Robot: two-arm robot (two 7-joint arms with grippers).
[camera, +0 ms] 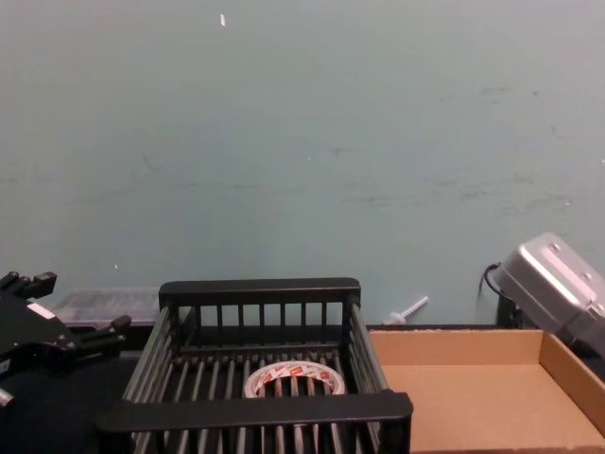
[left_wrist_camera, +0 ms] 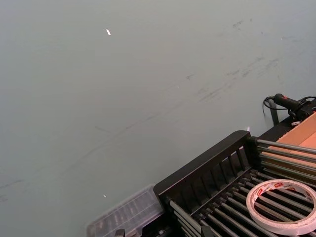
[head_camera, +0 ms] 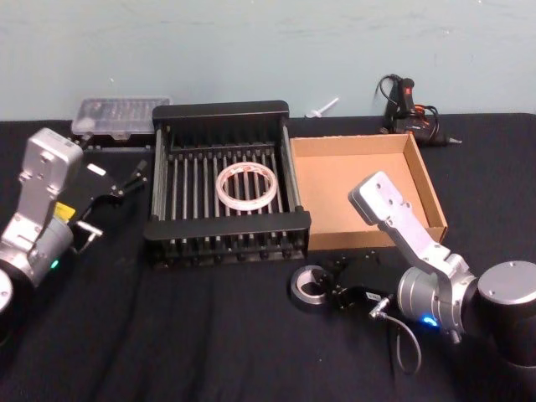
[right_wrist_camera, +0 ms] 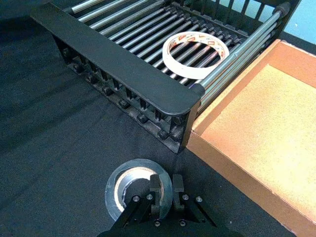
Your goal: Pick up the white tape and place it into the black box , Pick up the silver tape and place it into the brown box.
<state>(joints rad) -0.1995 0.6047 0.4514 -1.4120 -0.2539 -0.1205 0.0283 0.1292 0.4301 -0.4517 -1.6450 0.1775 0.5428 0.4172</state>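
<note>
Your head view looks down from up high, your chest view looks low across the table at the wall, both show you the black box (head_camera: 226, 180).

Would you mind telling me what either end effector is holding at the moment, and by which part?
The right end effector pinches the silver tape by its wall. The left end effector is open, holding nothing.

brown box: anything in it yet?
Empty. The brown box shows bare cardboard floor; the silver tape lies on the table, right gripper at it.
</note>
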